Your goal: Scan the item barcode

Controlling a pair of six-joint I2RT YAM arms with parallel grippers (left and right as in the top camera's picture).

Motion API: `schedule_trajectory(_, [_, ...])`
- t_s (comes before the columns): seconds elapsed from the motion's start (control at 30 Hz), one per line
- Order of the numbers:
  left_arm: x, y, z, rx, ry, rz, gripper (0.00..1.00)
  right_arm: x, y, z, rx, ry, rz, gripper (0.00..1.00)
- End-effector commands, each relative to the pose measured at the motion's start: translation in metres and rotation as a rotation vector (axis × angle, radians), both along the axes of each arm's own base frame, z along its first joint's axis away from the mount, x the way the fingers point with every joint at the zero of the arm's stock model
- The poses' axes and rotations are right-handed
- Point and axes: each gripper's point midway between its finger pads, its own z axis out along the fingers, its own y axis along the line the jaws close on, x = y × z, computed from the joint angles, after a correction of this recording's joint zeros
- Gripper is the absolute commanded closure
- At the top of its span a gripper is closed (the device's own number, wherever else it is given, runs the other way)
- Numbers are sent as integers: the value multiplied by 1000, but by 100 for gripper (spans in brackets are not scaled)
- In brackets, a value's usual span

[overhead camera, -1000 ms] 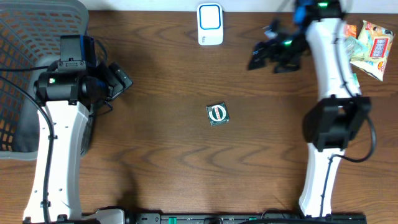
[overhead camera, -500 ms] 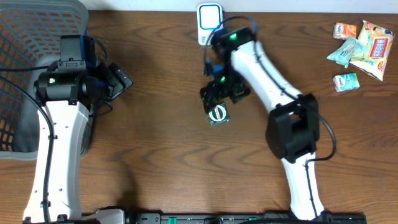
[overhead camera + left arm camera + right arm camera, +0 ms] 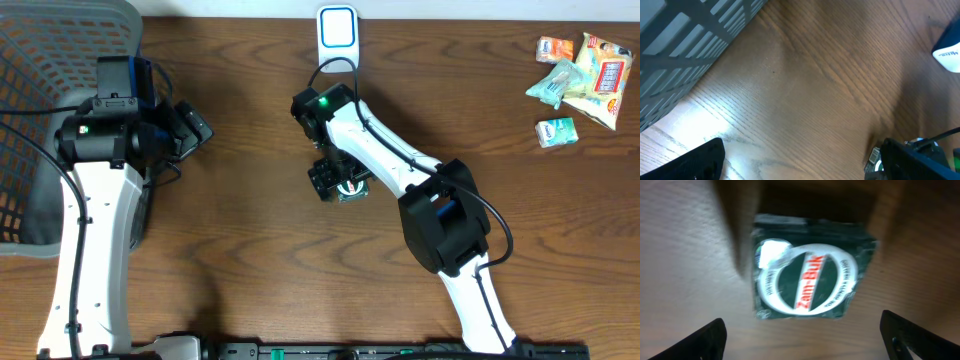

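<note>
The small dark green square packet (image 3: 351, 188) with a white oval label and red "Zam-Buk" lettering is lying flat, label up, on the brown wooden table (image 3: 250, 260), near its middle. In the right wrist view the packet (image 3: 807, 282) is sitting between the two dark fingers (image 3: 700, 342), clear of both.

The right gripper (image 3: 332, 180) is hovering directly over the packet with its jaws standing wide apart and grasping nothing. The white right arm is reaching in across the table toward it.

Beyond the packet, at the far edge of the table, a white rounded scanner with a blue face (image 3: 338, 38) is standing by itself.

The left gripper (image 3: 192, 128) is hanging off to the left side, well apart from the packet, its jaws spread and empty over bare wood. A grey plastic slatted basket (image 3: 40, 60) is sitting just beside it in the far left corner. A cluster of colourful snack packets (image 3: 580, 70) is lying at the far right corner.
</note>
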Motion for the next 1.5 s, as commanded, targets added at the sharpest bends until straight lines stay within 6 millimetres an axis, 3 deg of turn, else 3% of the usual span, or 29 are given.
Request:
schedule_trajectory(0.0, [0, 4, -1, 11, 2, 11, 2, 6, -13, -9, -71, -43, -40, 9])
schedule_trajectory(0.33, [0, 4, -1, 11, 2, 11, 2, -3, -13, -29, -51, -11, -59, 12])
schedule_trajectory(0.47, [0, 4, -1, 11, 2, 11, 2, 17, -35, -25, -148, -102, -48, 20])
schedule_trajectory(0.67, [0, 4, 0, 11, 2, 11, 2, 57, -74, -14, -260, -240, -69, 20])
schedule_trajectory(0.77, [0, 4, -1, 11, 2, 11, 2, 55, -70, -15, -179, -174, -59, 18])
schedule_trajectory(0.9, [0, 4, -1, 11, 2, 11, 2, 51, -55, -18, -43, -87, 18, 9])
schedule_trajectory(1.03, [0, 4, -1, 11, 2, 11, 2, 62, -63, -13, -18, -96, 0, 1])
schedule_trajectory(1.2, [0, 4, -1, 11, 2, 11, 2, 58, -57, -15, 185, 18, 114, 1])
schedule_trajectory(1.47, [0, 4, -1, 11, 2, 11, 2, 66, -83, -13, 338, 65, 29, 1])
